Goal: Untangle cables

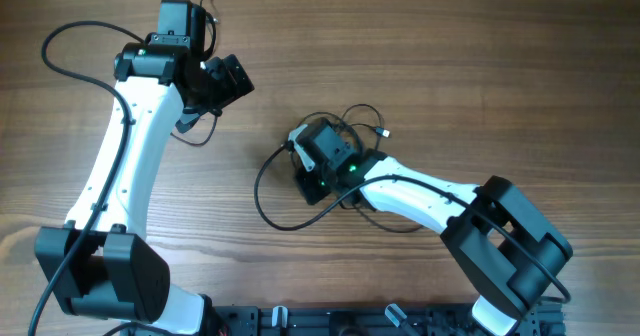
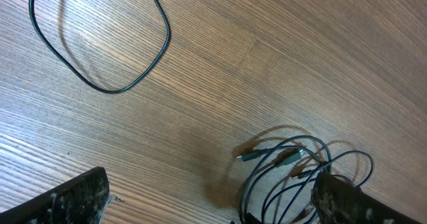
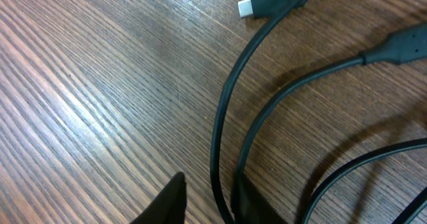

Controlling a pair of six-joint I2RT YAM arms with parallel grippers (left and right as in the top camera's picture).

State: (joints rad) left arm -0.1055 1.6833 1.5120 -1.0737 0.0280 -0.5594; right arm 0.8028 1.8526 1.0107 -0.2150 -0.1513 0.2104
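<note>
Black-green and glossy, the cables (image 3: 215, 131) are thin rubbery strands that curve in loose arcs over the wooden tabletop (image 1: 450, 56). One ends in a small plug (image 3: 248, 9) with a pale metal tip. From overhead, most of them lie mid-tabletop in a tangle, and one wide loop (image 1: 258, 188) of the right arm's own cable swings out on the side toward the left arm. The right claw (image 3: 208, 184) sits right on that tangle. In its wrist view the fingers stand close together on either side of one strand, with a sliver of wood showing between the strand and one finger, so I cannot tell whether the strand is pinched. The left claw (image 2: 207, 204) gapes wide over bare wood and holds nothing. In its wrist view a smaller bunch with plug ends lies just beside one finger (image 2: 347, 197) and partly under it, while a lone strand curves well apart and is cut off by the frame's top edge. Overhead, the right claw and its arm cover the heart of the tangle, so the crossings there cannot be traced. The left arm hides part of the strands near it, and the right wrist view cuts every strand at its edges.
</note>
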